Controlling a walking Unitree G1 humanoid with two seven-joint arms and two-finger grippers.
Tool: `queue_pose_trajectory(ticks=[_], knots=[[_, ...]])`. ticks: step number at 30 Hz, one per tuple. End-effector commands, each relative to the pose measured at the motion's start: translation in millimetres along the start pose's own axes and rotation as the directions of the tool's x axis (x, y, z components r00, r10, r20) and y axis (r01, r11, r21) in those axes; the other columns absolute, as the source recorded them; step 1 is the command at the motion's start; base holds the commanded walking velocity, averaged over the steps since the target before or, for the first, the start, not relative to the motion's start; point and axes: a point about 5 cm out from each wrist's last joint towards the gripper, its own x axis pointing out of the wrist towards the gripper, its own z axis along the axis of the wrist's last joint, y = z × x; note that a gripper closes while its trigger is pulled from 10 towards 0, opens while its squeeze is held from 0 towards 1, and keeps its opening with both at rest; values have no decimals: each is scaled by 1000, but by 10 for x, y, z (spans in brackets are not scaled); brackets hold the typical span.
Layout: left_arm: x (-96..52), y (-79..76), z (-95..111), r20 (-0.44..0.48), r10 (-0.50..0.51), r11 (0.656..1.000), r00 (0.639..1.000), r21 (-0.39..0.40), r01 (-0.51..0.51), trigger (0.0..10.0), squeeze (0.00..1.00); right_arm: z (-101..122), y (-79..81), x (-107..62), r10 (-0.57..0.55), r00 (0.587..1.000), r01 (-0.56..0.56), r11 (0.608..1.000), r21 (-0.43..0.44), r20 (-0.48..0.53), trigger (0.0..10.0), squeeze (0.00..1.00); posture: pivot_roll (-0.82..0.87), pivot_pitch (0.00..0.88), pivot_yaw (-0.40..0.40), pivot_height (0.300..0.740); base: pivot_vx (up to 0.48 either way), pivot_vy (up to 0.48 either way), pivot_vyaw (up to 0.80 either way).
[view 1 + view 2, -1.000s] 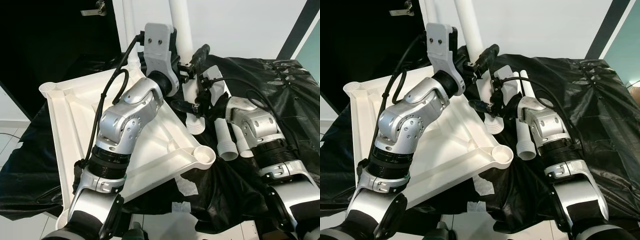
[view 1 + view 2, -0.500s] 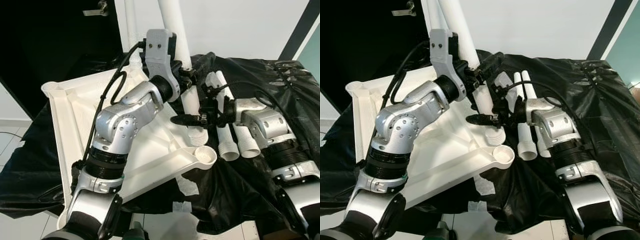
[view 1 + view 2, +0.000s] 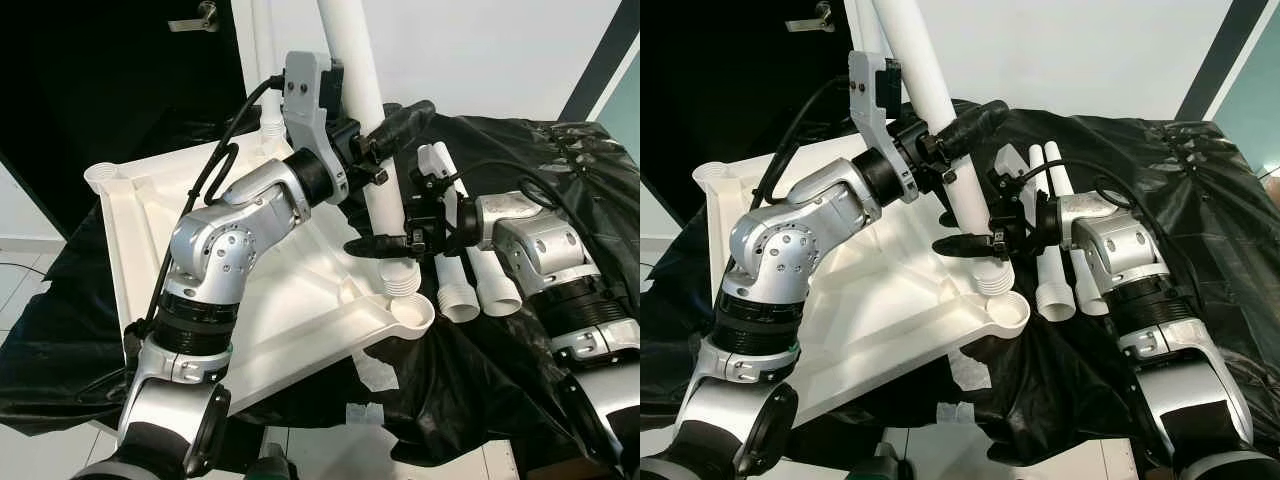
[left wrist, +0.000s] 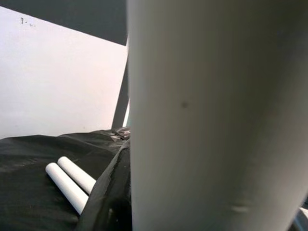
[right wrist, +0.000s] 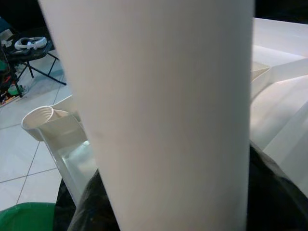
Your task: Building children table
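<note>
White table leg [image 3: 372, 150] held nearly upright over the near corner socket [image 3: 410, 312] of the upturned white tabletop [image 3: 300, 300].

The leg's ribbed lower end now sits just above that socket, closer to it than half a second ago, when it hung further back. The left pincer [image 3: 385, 135] is clamped on the leg partway up its shaft, above the socket. The right pincer [image 3: 390, 243] is closed on the leg lower down, just above the ribbed end, its black fingers [image 3: 372, 245] lying across the shaft. Both arms have shifted slightly with the leg. Beside the socket, two more white legs [image 3: 455, 270] lie together on the black sheet [image 3: 520, 160] covering the counter. The tabletop rests underside up on the same sheet.
</note>
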Motion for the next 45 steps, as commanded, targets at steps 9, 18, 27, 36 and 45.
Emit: queue_pose_trajectory(ticks=[9,18,27,36,45], knots=[[201,-70,5,-2,78,990,997,116,-78,10000,0,44,-108,128,-199,980,199,980,15,20,10000,1000,125,23,-21,740,0,0,0],[318,215,-60,-18,386,911,922,168,-378,10000,0,-51,-155,287,-441,898,441,897,35,-10,10000,0,119,19,-19,740,0,0,0],[387,262,-54,-9,483,868,876,139,-477,10000,0,-76,-142,386,-543,840,543,840,-18,-10,10000,0,118,16,-19,740,0,0,0],[533,202,-43,25,568,817,822,96,-568,10000,0,-80,-98,583,-685,729,685,728,-22,10,10000,0,124,11,-19,740,0,0,0],[600,156,-20,42,593,801,804,66,-595,10000,0,-94,-74,659,-716,698,716,698,-27,16,3608,0,125,11,-19,740,0,0,0]])
